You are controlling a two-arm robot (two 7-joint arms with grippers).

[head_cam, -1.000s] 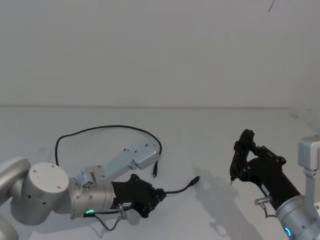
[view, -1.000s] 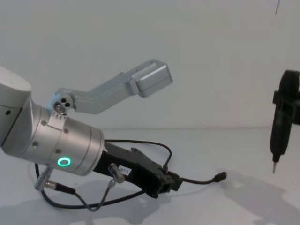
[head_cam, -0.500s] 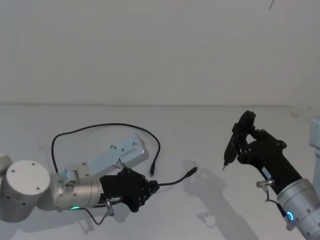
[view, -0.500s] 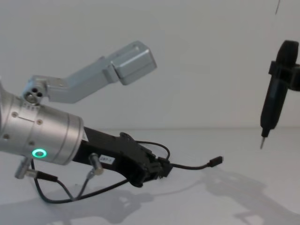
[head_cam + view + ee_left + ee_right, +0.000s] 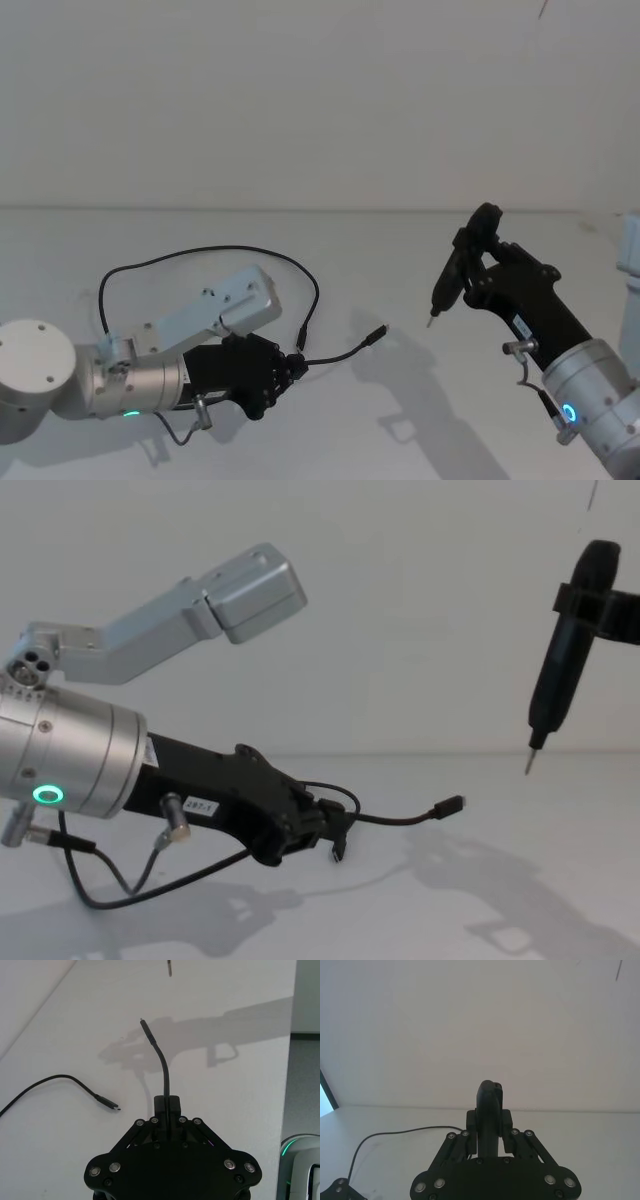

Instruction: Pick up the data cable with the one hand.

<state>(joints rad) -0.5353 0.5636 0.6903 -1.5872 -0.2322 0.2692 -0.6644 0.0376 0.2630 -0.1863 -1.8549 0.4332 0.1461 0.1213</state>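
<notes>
The data cable (image 5: 210,252) is a thin black lead that loops over the white table. My left gripper (image 5: 290,368), low at the left, is shut on it near one end. That short end sticks out forward past the jaws to a small plug (image 5: 450,805) held just above the table. In the left wrist view the cable (image 5: 166,1067) rises out of the closed fingers (image 5: 166,1105), and its other plug (image 5: 107,1104) lies on the table beside them. My right gripper (image 5: 478,262), raised at the right, is shut on a black pointed tool (image 5: 560,670) with its tip down.
A short dark wire (image 5: 100,895) with a silver barrel plug (image 5: 175,830) hangs under my left wrist. The white table (image 5: 400,260) runs back to a plain wall. Its edge (image 5: 291,1060) shows in the left wrist view.
My left gripper has drawn back to the left and lifted slightly, taking the cable's held end with it. My right gripper with the tool has risen and moved left.
</notes>
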